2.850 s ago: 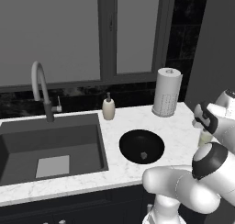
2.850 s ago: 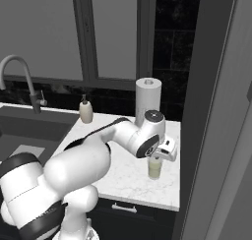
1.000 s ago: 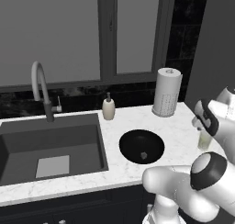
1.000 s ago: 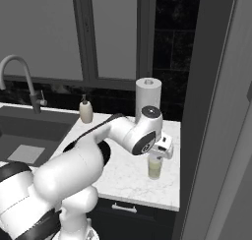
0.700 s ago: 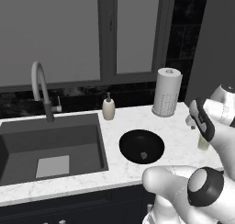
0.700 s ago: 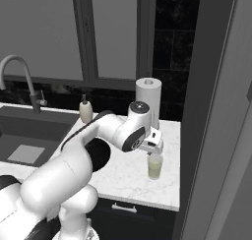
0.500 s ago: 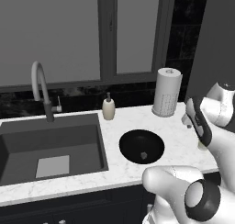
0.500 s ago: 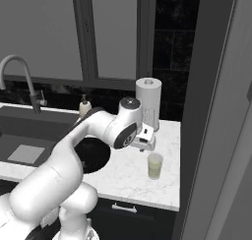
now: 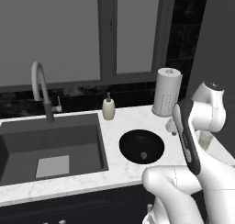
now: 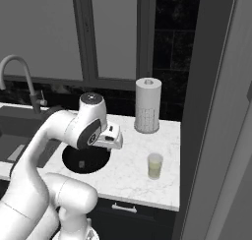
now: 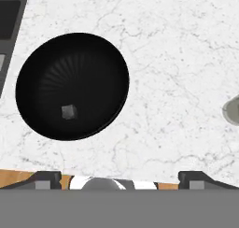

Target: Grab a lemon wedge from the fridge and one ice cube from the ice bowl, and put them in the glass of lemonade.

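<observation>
In the left base view, the ice bowl [image 9: 141, 146] sits in the middle on the white worktop [image 9: 119, 168], with the ice cube [image 9: 143, 155] inside.

In the right base view, the glass of lemonade [image 10: 155, 165] stands right of center.

In the hand view, the pincer [image 11: 120, 177] at the bottom is wide apart, holding nothing.

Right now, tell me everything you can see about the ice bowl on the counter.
The ice bowl is a wide, round, shallow black dish with faint ribbing on its inner wall, seen in the hand view. It sits flat on the white marble counter, between the sink and the glass of lemonade, touching neither. One small pale grey ice cube lies inside, off centre. The open gripper hangs above the counter beside it, not touching it.
</observation>
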### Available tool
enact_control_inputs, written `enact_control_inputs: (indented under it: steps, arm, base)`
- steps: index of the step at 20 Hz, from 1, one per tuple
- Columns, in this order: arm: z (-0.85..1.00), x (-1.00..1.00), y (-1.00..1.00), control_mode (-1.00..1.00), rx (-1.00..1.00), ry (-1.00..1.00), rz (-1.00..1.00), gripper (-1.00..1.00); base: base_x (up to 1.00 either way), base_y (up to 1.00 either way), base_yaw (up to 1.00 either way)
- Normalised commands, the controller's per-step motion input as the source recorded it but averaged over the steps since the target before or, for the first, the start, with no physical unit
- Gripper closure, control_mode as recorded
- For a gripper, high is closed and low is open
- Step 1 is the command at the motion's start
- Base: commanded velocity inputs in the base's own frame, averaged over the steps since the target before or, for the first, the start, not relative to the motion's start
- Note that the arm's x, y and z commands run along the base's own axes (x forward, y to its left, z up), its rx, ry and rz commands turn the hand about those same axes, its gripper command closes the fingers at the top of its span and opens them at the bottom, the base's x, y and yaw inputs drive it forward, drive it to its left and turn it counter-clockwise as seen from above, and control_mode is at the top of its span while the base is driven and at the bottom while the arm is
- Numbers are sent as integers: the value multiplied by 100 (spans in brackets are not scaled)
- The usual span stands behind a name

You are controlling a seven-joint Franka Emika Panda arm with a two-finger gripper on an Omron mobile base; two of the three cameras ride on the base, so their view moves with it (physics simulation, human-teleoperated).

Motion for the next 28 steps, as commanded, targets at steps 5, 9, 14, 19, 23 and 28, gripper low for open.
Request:
enact_control_inputs:
  steps: [5, 9, 14, 19, 23, 28]
  arm:
    - [42, -80, 77, -100, 0, 0, 5, -100]
    - [80, -55, 41, -100, -1, 1, 7, -100]
    - [93, -33, 1, -100, 0, 2, 1, -100]
    - [54, -24, 0, -100, 1, 3, 0, -100]
    - [0, -43, 1, -100, 2, -3, 0, -100]
    - [0, 0, 0, -100, 0, 0, 0, -100]
  base:
    - [0, 0, 0]
    - [0, 0, 0]
    - [0, 0, 0]
    - [0, 0, 0]
    - [0, 0, 0]
    - [0, 0, 0]
